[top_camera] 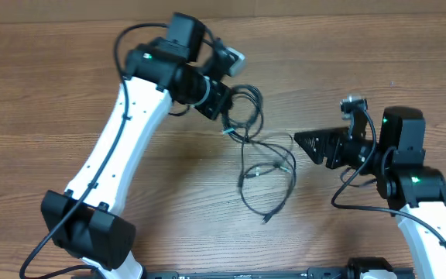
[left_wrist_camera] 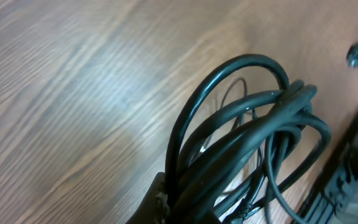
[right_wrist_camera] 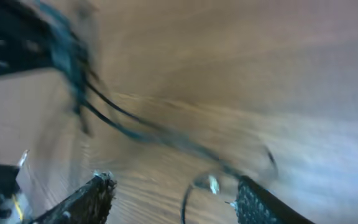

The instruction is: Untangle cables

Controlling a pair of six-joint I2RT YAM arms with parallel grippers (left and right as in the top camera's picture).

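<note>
Big wooden table (top_camera: 53, 116) first: no box, tray or bin anywhere on it, so nothing to report on the container front. Next, the left arm (top_camera: 122, 139), stretched from the near-left corner up toward the middle of the far edge, with the left gripper (top_camera: 224, 105) clamped on a bunch of the cables (top_camera: 248, 116). Pretty clear in the left wrist view, a fat handful of black loops (left_wrist_camera: 241, 130) sprouting straight out of the jaws. Right gripper (top_camera: 307, 144) over toward the right edge, aimed at the pile, spread wide and holding nothing. Blurry in its own view, but both fingers (right_wrist_camera: 98, 196) well apart, with a strand (right_wrist_camera: 129, 124) running across ahead of them. Progress-wise: early days, judging by this. Gathered end bunched up in the left gripper, looser loops trailing down toward the middle of the table, one small plug (top_camera: 267, 221) lying free at the low end. Lots of crossing-over in between, so nothing properly separated yet. Left to do, at a guess: tease the cords apart one by one and lay them out singly. No telling the number of cords, or of any real knot inside the bunch.
</note>
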